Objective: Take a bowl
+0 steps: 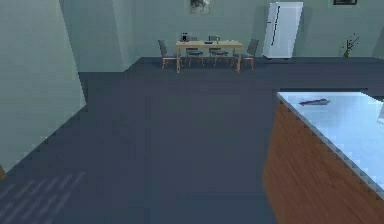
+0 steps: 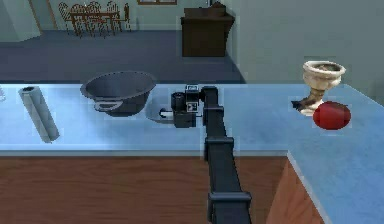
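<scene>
On the light-blue countertop [image 2: 250, 130] in the arm side view, the bowl [image 2: 118, 92] sits upright, just left of the gripper [image 2: 172, 108]. It is dark grey, wide and deep, with a thin rim. It looks rigid, metal or glazed, so my guess is moderate weight, a slick wall, and no give. Best hold imo is the rim on the side nearest the gripper, one finger inside and one outside, since the body is too wide to span. A low nudge would probably slide it on that smooth top. Can't tell the finger state or whether the gripper holds anything, because a pale flat disc [image 2: 158, 113] lies on the counter right at its tip. The arm [image 2: 222, 160] runs up from the bottom edge. A grey-white roll [image 2: 38, 113] lies at the left. A pale goblet [image 2: 323, 78] and a red fruit [image 2: 332, 116] sit at the right, well apart from the bowl. The counter front is brown wood. The room has a dark floor [image 1: 170, 120], a dining table [image 1: 208, 46] with chairs at the far wall, and a white fridge [image 1: 283, 28] near it.
</scene>
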Available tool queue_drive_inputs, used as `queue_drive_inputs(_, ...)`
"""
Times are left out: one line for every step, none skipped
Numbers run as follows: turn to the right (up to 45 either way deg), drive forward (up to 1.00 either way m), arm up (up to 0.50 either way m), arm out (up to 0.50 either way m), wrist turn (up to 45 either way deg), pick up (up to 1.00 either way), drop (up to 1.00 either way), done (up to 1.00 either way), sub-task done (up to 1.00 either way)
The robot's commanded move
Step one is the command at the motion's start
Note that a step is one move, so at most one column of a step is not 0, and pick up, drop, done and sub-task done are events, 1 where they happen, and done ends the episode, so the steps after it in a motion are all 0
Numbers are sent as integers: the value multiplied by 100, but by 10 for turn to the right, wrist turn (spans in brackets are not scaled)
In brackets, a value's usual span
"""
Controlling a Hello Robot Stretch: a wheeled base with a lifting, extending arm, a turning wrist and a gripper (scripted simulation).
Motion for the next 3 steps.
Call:
queue_drive_inputs(0, 0, 0, 0, 0, 100, 0, 0, 0)
queue_drive_inputs(0, 0, 10, 0, 0, 0, 0, 0, 0)
queue_drive_inputs(0, 0, 0, 0, 0, 0, 0, 100, 0)
